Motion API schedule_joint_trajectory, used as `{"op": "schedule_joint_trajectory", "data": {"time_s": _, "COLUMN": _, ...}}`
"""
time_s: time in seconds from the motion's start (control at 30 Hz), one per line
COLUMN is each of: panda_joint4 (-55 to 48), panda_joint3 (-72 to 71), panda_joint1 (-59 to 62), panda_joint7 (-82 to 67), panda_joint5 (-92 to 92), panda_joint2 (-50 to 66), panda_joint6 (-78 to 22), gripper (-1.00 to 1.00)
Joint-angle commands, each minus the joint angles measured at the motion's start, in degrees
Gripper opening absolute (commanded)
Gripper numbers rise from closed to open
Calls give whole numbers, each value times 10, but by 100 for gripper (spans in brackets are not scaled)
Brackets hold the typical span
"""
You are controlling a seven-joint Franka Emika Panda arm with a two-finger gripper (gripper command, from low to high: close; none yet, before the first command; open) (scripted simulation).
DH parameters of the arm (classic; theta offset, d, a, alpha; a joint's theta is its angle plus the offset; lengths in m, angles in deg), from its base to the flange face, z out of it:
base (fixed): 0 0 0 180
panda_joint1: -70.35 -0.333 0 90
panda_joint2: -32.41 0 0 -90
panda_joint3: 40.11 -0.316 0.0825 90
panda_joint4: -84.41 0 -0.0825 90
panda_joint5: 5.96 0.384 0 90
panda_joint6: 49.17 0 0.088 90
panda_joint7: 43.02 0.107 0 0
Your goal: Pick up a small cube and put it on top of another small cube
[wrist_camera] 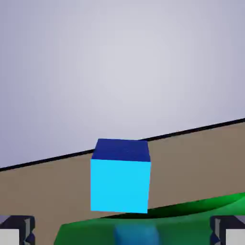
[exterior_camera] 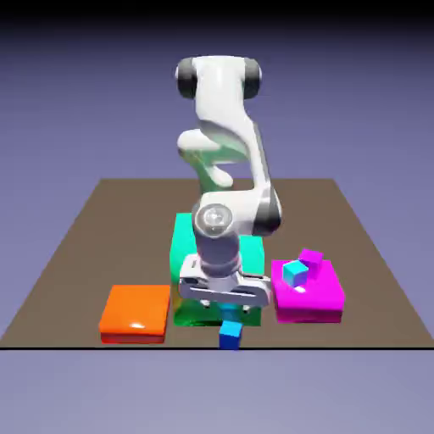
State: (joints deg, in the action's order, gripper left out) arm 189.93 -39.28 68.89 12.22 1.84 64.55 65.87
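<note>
The gripper (exterior_camera: pixel 222 307) stands spread wide with nothing clasped, its grey fingertips (wrist_camera: pixel 16 229) at the hand view's lower corners. Ahead of them, apart from both, sits a small smooth blue cube (exterior_camera: pixel 230 333) on the matte brown table (exterior_camera: pixel 76 254), near its front edge. Under the hand lies a glossy green slab (exterior_camera: pixel 183 242). At the exterior view's left rests a shiny orange flat block (exterior_camera: pixel 136 312); at its right, a magenta block (exterior_camera: pixel 309 295) carries a small cyan cube (exterior_camera: pixel 295 272) and a small magenta cube (exterior_camera: pixel 312 257). The white arm (exterior_camera: pixel 227 161) bends low, hand pointing downward.
</note>
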Motion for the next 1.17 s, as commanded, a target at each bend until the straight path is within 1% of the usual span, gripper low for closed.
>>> {"op": "schedule_joint_trajectory", "data": {"time_s": 0.0, "panda_joint4": -18, "panda_joint3": 0, "panda_joint1": 0, "panda_joint7": 4, "panda_joint5": 3, "panda_joint2": 21, "panda_joint6": -19, "gripper": 0}}
{"op": "schedule_joint_trajectory", "data": {"time_s": 0.03, "panda_joint4": -28, "panda_joint3": 0, "panda_joint1": -1, "panda_joint7": 7, "panda_joint5": 5, "panda_joint2": 40, "panda_joint6": -26, "gripper": 0}}
{"op": "schedule_joint_trajectory", "data": {"time_s": 0.13, "panda_joint4": 7, "panda_joint3": -4, "panda_joint1": -4, "panda_joint7": 1, "panda_joint5": 11, "panda_joint2": 79, "panda_joint6": 48, "gripper": 0}}
{"op": "schedule_joint_trajectory", "data": {"time_s": 0.17, "panda_joint4": 9, "panda_joint3": -4, "panda_joint1": -4, "panda_joint7": 1, "panda_joint5": 12, "panda_joint2": 81, "panda_joint6": 52, "gripper": 0}}
{"op": "schedule_joint_trajectory", "data": {"time_s": 0.2, "panda_joint4": 9, "panda_joint3": -4, "panda_joint1": -4, "panda_joint7": 1, "panda_joint5": 12, "panda_joint2": 81, "panda_joint6": 52, "gripper": -100}}
{"op": "schedule_joint_trajectory", "data": {"time_s": 0.23, "panda_joint4": 9, "panda_joint3": -4, "panda_joint1": -4, "panda_joint7": 1, "panda_joint5": 12, "panda_joint2": 81, "panda_joint6": 52, "gripper": -100}}
{"op": "schedule_joint_trajectory", "data": {"time_s": 0.33, "panda_joint4": -26, "panda_joint3": 0, "panda_joint1": -1, "panda_joint7": 6, "panda_joint5": 5, "panda_joint2": 41, "panda_joint6": -23, "gripper": -100}}
{"op": "schedule_joint_trajectory", "data": {"time_s": 0.4, "panda_joint4": -31, "panda_joint3": 0, "panda_joint1": 0, "panda_joint7": 7, "panda_joint5": 4, "panda_joint2": 36, "panda_joint6": -33, "gripper": -100}}
{"op": "schedule_joint_trajectory", "data": {"time_s": 0.83, "panda_joint4": 148, "panda_joint3": -212, "panda_joint1": -136, "panda_joint7": -51, "panda_joint5": -87, "panda_joint2": -234, "panda_joint6": -135, "gripper": -100}}
{"op": "schedule_joint_trajectory", "data": {"time_s": 0.87, "panda_joint4": 148, "panda_joint3": -212, "panda_joint1": -136, "panda_joint7": -51, "panda_joint5": -87, "panda_joint2": -234, "panda_joint6": -135, "gripper": -100}}
{"op": "schedule_joint_trajectory", "data": {"time_s": 1.0, "panda_joint4": 223, "panda_joint3": -209, "panda_joint1": -138, "panda_joint7": -44, "panda_joint5": -97, "panda_joint2": -207, "panda_joint6": -35, "gripper": -100}}
{"op": "schedule_joint_trajectory", "data": {"time_s": 1.03, "panda_joint4": 223, "panda_joint3": -209, "panda_joint1": -138, "panda_joint7": -44, "panda_joint5": -97, "panda_joint2": -207, "panda_joint6": -35, "gripper": -100}}
{"op": "schedule_joint_trajectory", "data": {"time_s": 1.07, "panda_joint4": 223, "panda_joint3": -209, "panda_joint1": -138, "panda_joint7": -44, "panda_joint5": -97, "panda_joint2": -207, "panda_joint6": -35, "gripper": 100}}
{"op": "schedule_joint_trajectory", "data": {"time_s": 1.1, "panda_joint4": 223, "panda_joint3": -209, "panda_joint1": -138, "panda_joint7": -44, "panda_joint5": -97, "panda_joint2": -207, "panda_joint6": -35, "gripper": 100}}
{"op": "schedule_joint_trajectory", "data": {"time_s": 1.13, "panda_joint4": 205, "panda_joint3": -210, "panda_joint1": -137, "panda_joint7": -46, "panda_joint5": -94, "panda_joint2": -214, "panda_joint6": -59, "gripper": 100}}
